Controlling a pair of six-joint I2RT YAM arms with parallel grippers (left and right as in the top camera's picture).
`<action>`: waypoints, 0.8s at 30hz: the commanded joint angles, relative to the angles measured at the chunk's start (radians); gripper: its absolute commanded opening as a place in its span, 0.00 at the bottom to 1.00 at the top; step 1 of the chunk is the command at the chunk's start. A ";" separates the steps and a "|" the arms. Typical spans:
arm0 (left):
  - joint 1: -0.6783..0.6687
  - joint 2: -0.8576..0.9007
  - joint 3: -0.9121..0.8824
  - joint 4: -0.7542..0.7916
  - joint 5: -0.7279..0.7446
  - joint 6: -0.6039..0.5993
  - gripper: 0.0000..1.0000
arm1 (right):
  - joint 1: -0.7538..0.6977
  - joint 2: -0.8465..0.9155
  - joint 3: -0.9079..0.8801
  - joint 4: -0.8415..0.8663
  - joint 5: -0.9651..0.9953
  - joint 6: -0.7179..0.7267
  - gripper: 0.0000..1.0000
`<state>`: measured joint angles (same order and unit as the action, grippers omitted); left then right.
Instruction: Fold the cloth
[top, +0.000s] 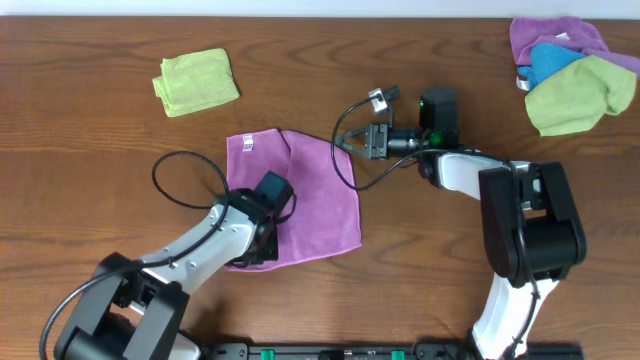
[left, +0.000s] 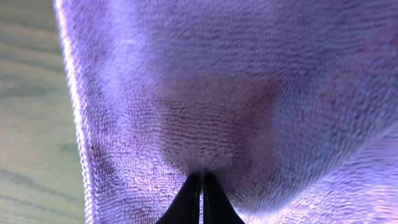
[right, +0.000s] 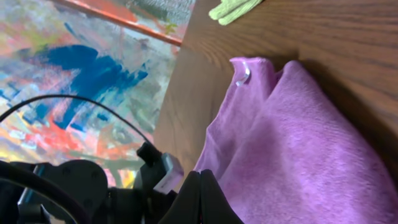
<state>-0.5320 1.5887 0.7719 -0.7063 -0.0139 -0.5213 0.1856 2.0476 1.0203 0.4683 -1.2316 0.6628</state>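
Nearest the front edge of the surface (top: 100, 160), the left fingers (left: 189, 205) are pressed together with purple pile just under their tips. They are down on the cloth (top: 310, 190) at its near-left part. In the left wrist view the fabric fills almost the whole frame, and its stitched edge runs down the left side against the wood.

The cloth, the single magenta one, lies around the middle of the surface. It is spread mostly flat with a soft ridge down it, and its small white tag (top: 247, 143) sits at the far-left corner.

At its far-right corner the right fingers (right: 211, 202) are closed. The fabric lies below their tips, though I cannot tell if any of it is caught between them.

Farther back, one folded lime-green cloth (top: 195, 82) lies toward the far-left corner of the surface. At the far-right corner is a heap of three: a second lime-green cloth (top: 580, 95), a blue one (top: 553, 62) and a lavender one (top: 550, 35).
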 joint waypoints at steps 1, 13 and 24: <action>0.002 0.019 0.085 -0.009 0.026 0.034 0.06 | 0.006 -0.013 0.015 0.000 -0.045 0.010 0.02; 0.138 0.019 0.476 -0.127 -0.004 0.114 0.06 | -0.030 -0.129 0.117 -0.123 0.086 -0.054 0.02; 0.336 0.018 0.475 -0.068 0.131 0.264 0.06 | -0.006 -0.144 0.674 -1.236 0.793 -0.711 0.02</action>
<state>-0.1879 1.6047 1.2430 -0.7799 0.0929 -0.3218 0.1513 1.9217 1.6119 -0.7399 -0.6559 0.1310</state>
